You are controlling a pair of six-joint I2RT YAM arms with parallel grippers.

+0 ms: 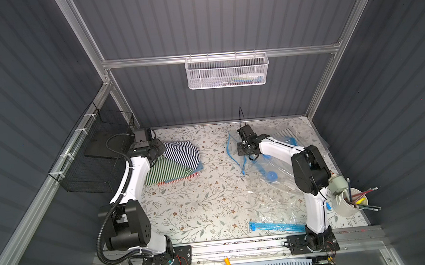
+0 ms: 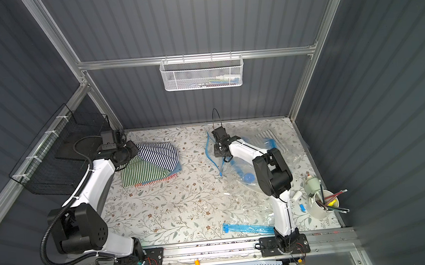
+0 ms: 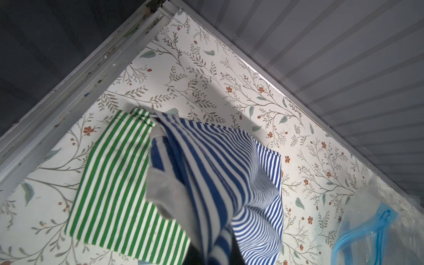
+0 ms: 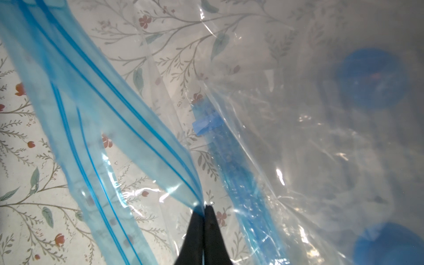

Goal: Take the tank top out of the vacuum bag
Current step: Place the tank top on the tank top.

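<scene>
Stripes mark the far-left corner of the table (image 1: 206, 205), where the left gripper (image 1: 161, 149) is clenched on the navy-and-white tank top (image 1: 182, 153). The top is outside the bag (image 1: 275, 167), raised at one edge and draping over a folded stack (image 1: 168, 170) topped by a green-striped piece. Right of centre, the right gripper (image 4: 205, 210) has its jaws pinched together on the bag's blue zip strip (image 4: 103, 114), holding that edge up while the rest lies crumpled by the right arm; a cup (image 1: 349, 202) of pencils stands at the right edge.
</scene>
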